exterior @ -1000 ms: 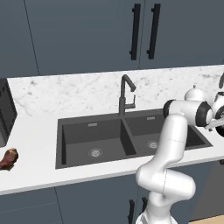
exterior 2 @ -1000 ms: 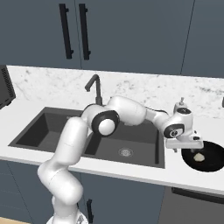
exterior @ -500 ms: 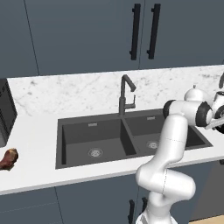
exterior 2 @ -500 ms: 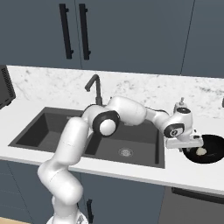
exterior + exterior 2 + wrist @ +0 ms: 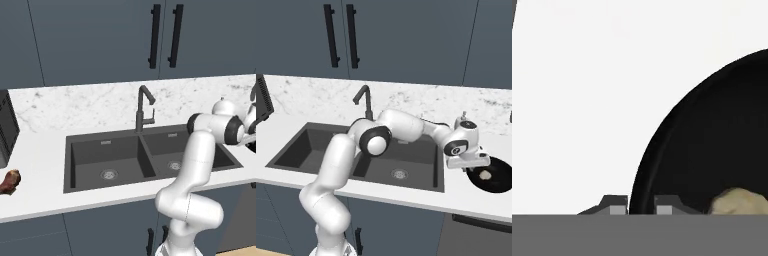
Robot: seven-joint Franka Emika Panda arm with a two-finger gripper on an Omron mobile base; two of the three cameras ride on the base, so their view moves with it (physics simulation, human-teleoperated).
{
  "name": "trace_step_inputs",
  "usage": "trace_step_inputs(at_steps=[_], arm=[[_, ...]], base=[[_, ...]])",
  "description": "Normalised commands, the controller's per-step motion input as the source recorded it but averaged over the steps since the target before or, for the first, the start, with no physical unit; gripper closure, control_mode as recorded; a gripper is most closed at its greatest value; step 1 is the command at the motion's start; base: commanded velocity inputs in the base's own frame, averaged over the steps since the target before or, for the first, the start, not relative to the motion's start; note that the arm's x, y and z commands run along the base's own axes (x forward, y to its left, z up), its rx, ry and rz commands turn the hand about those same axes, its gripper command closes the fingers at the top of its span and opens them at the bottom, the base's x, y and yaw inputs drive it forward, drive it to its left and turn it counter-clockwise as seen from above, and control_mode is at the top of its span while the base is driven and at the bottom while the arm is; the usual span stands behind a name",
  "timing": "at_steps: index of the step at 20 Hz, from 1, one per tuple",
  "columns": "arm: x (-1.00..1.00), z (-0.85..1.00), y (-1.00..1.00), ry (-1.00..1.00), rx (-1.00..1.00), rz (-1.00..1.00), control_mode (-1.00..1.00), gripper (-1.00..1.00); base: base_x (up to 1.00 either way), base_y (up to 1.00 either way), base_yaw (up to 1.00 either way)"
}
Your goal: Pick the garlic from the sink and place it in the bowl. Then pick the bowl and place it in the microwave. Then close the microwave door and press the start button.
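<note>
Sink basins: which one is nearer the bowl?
The right basin, next to the bowl holding the garlic; the left basin is farther.

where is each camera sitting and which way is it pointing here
Left base view: behind the arm to its left, facing forward and down over the dark grey two-basin sink; the white arm rises at lower right.
Right base view: behind to its right, same sink; the arm rises at lower left and reaches to the glossy black round bowl holding the small cream garlic bulb.
Hand view: on the hand, looking down at the bowl's rim; the gripper straddles it, jaws closed on the rim.
Shared: right base and hand views both show bowl and garlic.
</note>
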Motion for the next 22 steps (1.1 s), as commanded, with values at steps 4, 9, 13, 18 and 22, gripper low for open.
trace_step_inputs(at_steps=[4,9,13,18,22], arm=[[-0.27,0.39,0.16,-0.04,0.0,0.23,-1.0,1.0],[-0.13,0.15,0.16,0.05,0.0,0.32,-1.0,1.0],[-0.38,0.31,0.23,0.04,-0.02,0.38,-1.0,1.0],[-0.7,0.59,0.33,0.0,-0.01,0.34,-1.0,1.0],[-0.64,0.63,0.76,-0.15,-0.06,0.2,-1.0,1.0]], base=[[0.0,0.0,0.0],[0.0,0.0,0.0],[0.0,0.0,0.0],[0.0,0.0,0.0],[0.0,0.0,0.0]])
